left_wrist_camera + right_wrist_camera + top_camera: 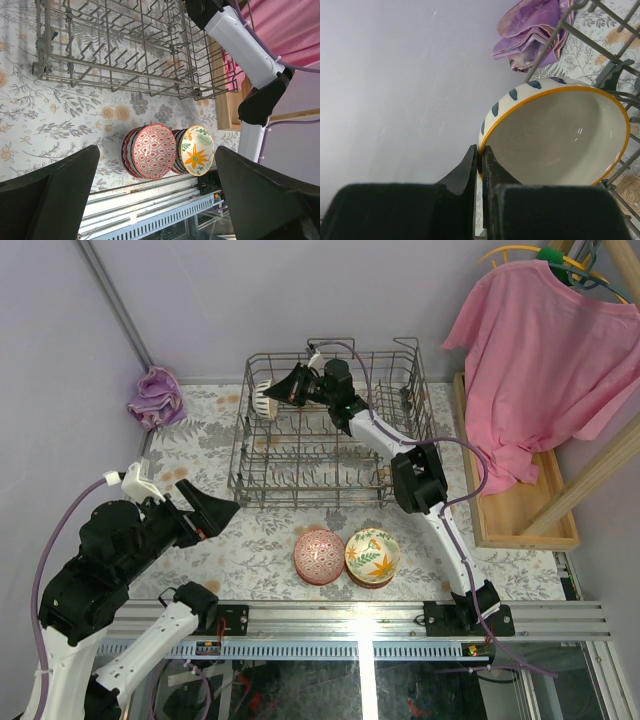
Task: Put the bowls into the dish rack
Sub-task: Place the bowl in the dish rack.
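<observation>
R hand (480, 159) pinching bowl (560, 132) rim.

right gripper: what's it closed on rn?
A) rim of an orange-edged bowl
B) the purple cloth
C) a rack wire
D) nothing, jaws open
A: in the right wrist view the right gripper is shut on the orange rim of a cream bowl with blue marks outside, held on its side at the far-left corner of the dish rack.
</observation>
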Robot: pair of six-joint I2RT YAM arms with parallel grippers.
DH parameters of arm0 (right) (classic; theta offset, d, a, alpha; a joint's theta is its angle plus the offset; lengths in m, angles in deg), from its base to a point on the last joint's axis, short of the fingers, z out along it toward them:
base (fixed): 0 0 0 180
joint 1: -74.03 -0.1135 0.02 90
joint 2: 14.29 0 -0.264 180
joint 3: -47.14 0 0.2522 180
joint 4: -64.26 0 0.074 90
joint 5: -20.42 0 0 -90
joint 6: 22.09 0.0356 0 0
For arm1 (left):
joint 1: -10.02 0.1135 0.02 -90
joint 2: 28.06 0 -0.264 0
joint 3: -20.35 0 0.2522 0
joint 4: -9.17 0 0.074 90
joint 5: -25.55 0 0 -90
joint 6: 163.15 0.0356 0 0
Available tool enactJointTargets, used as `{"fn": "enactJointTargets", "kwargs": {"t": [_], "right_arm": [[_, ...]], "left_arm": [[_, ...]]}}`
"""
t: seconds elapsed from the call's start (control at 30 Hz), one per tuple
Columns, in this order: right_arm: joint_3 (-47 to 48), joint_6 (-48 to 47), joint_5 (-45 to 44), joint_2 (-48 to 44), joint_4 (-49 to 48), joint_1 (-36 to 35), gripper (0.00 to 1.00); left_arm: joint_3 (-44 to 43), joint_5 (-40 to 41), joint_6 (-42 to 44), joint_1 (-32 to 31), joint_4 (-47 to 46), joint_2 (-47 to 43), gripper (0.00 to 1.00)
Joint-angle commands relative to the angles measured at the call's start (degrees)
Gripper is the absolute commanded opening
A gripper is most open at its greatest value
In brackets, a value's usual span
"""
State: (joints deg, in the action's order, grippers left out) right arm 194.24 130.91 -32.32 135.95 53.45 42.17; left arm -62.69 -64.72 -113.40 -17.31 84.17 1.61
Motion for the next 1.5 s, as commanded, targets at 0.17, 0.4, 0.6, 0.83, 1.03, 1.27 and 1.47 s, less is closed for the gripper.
{"fn": "enactJointTargets", "kwargs": {"t": [0.17, 0.4, 0.6, 0.83, 1.03, 1.27, 1.47], "right_arm": [[5.37, 0.14, 2.13, 0.36, -5.01, 0.10, 0.00], [4.88, -1.04, 3.25, -0.03, -5.95, -0.71, 0.00], [5.37, -2.40, 3.06, 0.61, -4.14, -0.98, 0.00], [5.07, -2.01, 3.37, 2.52, -4.87, -1.19, 0.00], [6.06, -2.20, 3.47, 4.12, -4.08, -1.19, 0.00], [3.99, -2.55, 4.03, 4.04, -4.34, -1.27, 0.01], [2.86, -3.73, 4.14, 3.51, -3.19, -1.28, 0.06]], "left_arm": [[1.86, -0.25, 1.36, -0.18, -1.58, 0.73, 1.00], [2.80, 0.03, 1.66, -0.14, -2.14, 1.01, 1.00], [3.75, 0.02, 1.66, -0.19, -2.48, 0.83, 1.00], [4.03, 0.36, 1.84, -0.18, -2.55, 0.82, 1.00], [4.16, 0.72, 2.19, -0.21, -2.61, 0.78, 1.00], [4.50, 0.91, 2.37, -0.18, -2.69, 0.91, 1.00], [4.85, 1.02, 2.37, -0.22, -2.91, 0.91, 1.00]]}}
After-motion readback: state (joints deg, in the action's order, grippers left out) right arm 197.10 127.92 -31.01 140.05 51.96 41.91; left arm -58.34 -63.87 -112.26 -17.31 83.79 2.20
